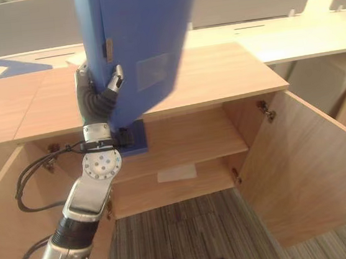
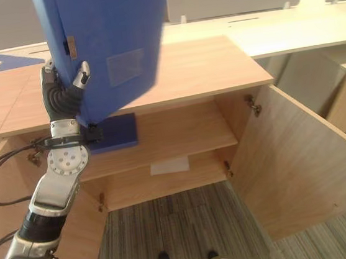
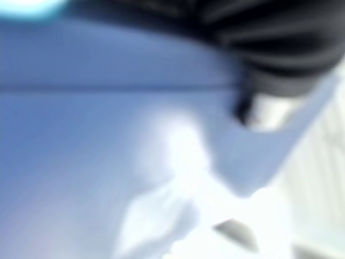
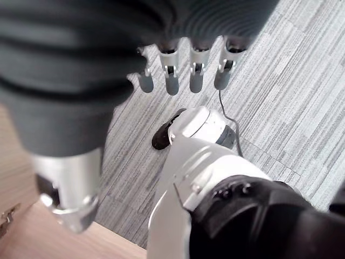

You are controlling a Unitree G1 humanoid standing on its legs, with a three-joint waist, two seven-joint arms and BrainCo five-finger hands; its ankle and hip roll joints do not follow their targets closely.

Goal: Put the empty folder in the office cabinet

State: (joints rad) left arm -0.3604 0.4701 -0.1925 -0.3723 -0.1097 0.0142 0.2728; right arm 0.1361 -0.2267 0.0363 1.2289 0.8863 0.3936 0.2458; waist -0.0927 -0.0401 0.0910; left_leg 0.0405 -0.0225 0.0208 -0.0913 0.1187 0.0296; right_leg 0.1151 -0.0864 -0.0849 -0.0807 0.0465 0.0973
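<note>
From the head camera I see my left hand [image 1: 97, 94] raised above the light wooden office cabinet [image 1: 217, 80], with its thumb and fingers curled round the lower left edge of the large blue plastic folder [image 1: 141, 39], so it is gripping the folder. The folder stands nearly upright and slightly tilted, its top running out past the upper edge of the view and its bottom corner hanging in front of the cabinet's top board, over the open compartment. The hand sits at the folder's spine side, thumb [image 1: 115, 80] on the broad face turned toward me, the dark ribbed cover just beneath it. In the left wrist view the blue surface lies right against the hand, too blurred for more detail. Inside the cabinet, on the upper wooden shelf [image 1: 187, 143], a second flat blue item [image 2: 114, 134] lies at the left, just behind my wrist. A pale sheet [image 1: 177, 173] rests on the lower board. The cabinet's right door [image 1: 308, 164] stands swung open. My right hand [image 4: 183, 75] hangs over the striped grey carpet [image 4: 280, 97], fingers straight and relaxed, holding nothing.
</note>
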